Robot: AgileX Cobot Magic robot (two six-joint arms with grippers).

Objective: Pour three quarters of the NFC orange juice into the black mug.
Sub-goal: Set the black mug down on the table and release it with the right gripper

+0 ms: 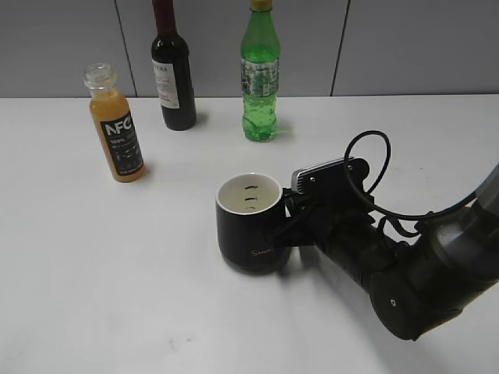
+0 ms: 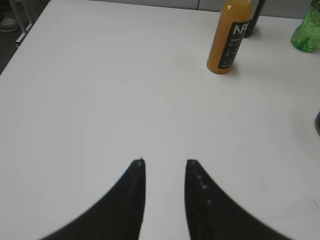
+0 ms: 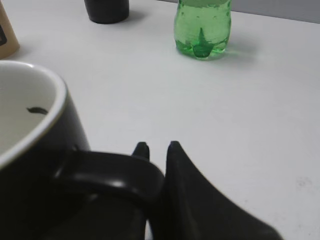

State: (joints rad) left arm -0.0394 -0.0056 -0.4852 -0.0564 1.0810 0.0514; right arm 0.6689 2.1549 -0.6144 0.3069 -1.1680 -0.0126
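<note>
Juice [image 1: 116, 125]: small clear bottle, no cap, black "NFC" label, orange liquid up to the shoulder, upright at table's back left. Mug [image 1: 249, 226]: squat, matte black, white inside, upright mid-table, well apart from juice, handle facing right.

wine bottle [image 1: 172, 74] neck cropped at top edge, green soda bottle [image 1: 260, 76] cap clipped, black mug [image 1: 250, 224] handle hidden behind right gripper [image 1: 290, 226]

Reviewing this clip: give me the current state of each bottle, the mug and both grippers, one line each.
NFC orange juice bottle: upright, capless, nearly full, untouched.
black mug: upright on the table, empty.
right gripper: shut on the mug's handle.
left gripper: open, holding nothing, short of the juice.
wine bottle: upright.
green soda bottle: upright, capped.
</note>
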